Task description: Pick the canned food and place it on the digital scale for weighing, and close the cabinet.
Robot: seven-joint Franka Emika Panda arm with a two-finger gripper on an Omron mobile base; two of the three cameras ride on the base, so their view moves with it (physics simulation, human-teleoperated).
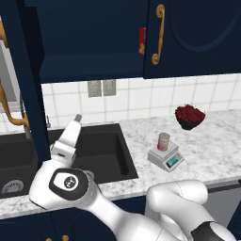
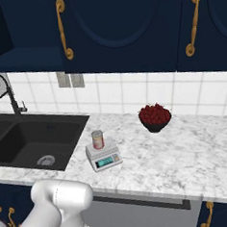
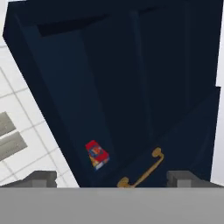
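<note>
Cabinet: the cabinet [image 1: 89,37] fills the top of the left base view, its interior exposed, so it is not shut. One navy door [image 1: 26,80] stands swung out at the left edge with a curved brass handle [image 1: 14,117]; the neighbouring door [image 1: 197,33] is closed.
Step in hand: judging by how things lie, the weighing part looks done and closing the cabinet is what remains.
Counter: the marble counter [image 2: 186,153] runs beside a dark sink [image 2: 26,141], with a bowl of red fruit [image 2: 155,117] near the back wall.
Arm: the white arm [image 1: 70,183] rises in front of the sink, its hand angled up toward the open door.
Digital scale: the digital scale [image 2: 103,155] sits on the counter just right of the sink, teal display facing forward.
Canned food: the canned food [image 2: 97,139] stands upright on the scale's plate, well apart from the hand.
Box: a red and yellow box [image 3: 96,154] is inside the cabinet, seen from the hand view.
Gripper: the gripper [image 3: 111,177] has its jaws spread wide with nothing between them.
Next move: it probably calls for getting the hand behind the open door's outer face and pushing it round until it meets the frame, keeping clear of the faucet [image 2: 2,90].
</note>
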